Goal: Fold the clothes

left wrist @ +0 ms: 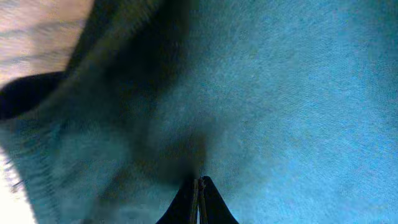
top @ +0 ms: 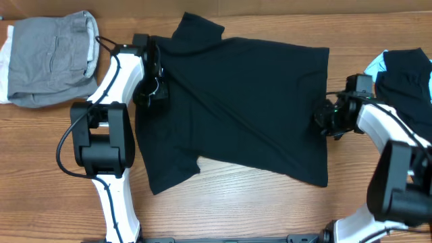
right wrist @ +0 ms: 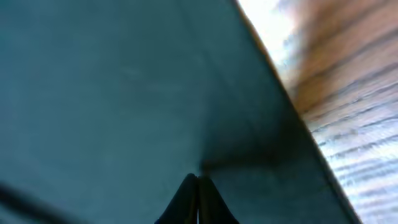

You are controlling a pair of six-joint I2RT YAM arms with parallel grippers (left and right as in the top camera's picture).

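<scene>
The wooden worktop (top: pixel 270 209) carried a black T-shirt (top: pixel 250 101) spread flat across its middle, sleeves toward the left arm and hem toward the right arm. A folded grey garment (top: pixel 50 61) lay in the far-left corner, apart from the shirt, and another dark garment (top: pixel 408 74) sat at the right edge. The left tool (top: pixel 156 86) was pinched closed on the shirt's left edge between the sleeves, the cloth puckering at its tips. The right tool (top: pixel 324 120) was clamped closed on the hem.
</scene>
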